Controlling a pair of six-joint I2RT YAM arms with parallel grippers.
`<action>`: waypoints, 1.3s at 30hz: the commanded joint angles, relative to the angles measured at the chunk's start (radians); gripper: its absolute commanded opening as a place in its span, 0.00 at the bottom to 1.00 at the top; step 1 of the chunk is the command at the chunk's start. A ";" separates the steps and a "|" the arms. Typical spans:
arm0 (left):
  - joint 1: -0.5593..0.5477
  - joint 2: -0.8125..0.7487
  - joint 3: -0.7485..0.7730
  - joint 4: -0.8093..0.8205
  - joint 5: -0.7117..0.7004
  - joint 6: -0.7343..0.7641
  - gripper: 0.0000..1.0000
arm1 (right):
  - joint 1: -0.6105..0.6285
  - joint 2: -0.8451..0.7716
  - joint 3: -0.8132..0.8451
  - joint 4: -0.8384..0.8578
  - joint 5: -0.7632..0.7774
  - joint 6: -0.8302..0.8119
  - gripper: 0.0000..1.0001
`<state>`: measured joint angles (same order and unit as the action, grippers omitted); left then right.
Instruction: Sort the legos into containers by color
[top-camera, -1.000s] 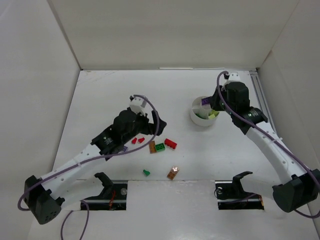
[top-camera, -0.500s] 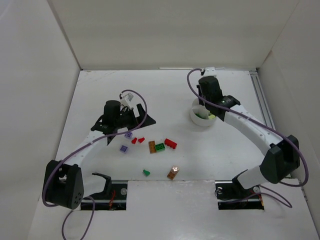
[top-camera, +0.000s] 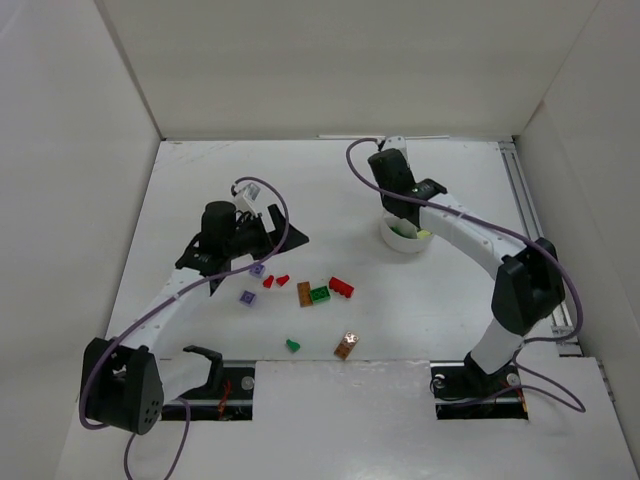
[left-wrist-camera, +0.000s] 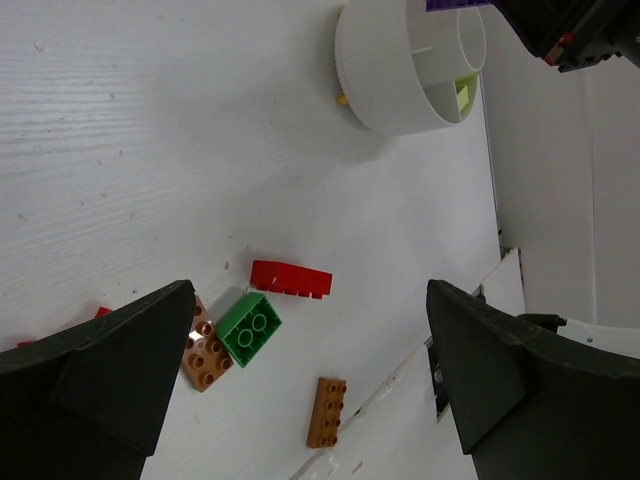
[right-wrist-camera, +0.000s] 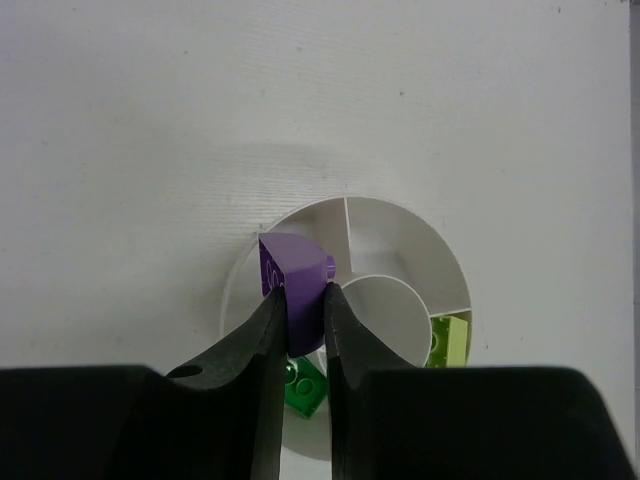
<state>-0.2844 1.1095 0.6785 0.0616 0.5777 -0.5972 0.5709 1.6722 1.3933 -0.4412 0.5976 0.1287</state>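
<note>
Purple lego (right-wrist-camera: 292, 283) clamped tight in right hand (right-wrist-camera: 303, 302), just over white dish (right-wrist-camera: 395, 210), near green lego (right-wrist-camera: 303, 385). Left hand (top-camera: 280, 238) wide apart over loose legos (left-wrist-camera: 250, 328) on bench (left-wrist-camera: 120, 150). Dropping step, likely; next, line up over a wedge without green, then let go.

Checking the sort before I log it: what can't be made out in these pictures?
- Right wrist: the dish wedge under the purple brick, hidden by it and the right end effector; green brick partly covered too.
- Top: the dish's contents, partly under the right arm.
- Left wrist: a red piece at the left edge, behind a finger.
</note>
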 joint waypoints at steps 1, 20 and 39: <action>0.002 -0.045 -0.010 -0.022 -0.044 -0.025 1.00 | 0.023 0.050 0.084 -0.080 0.097 0.054 0.00; 0.002 -0.076 0.021 -0.262 -0.272 -0.107 1.00 | 0.069 0.202 0.260 -0.367 0.157 0.236 0.41; 0.011 -0.283 -0.091 -0.658 -0.651 -0.459 1.00 | 0.126 -0.429 -0.359 0.195 -0.378 -0.041 0.78</action>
<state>-0.2794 0.8528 0.6247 -0.4561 0.0425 -0.9222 0.6956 1.3327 1.1294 -0.4358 0.3737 0.1314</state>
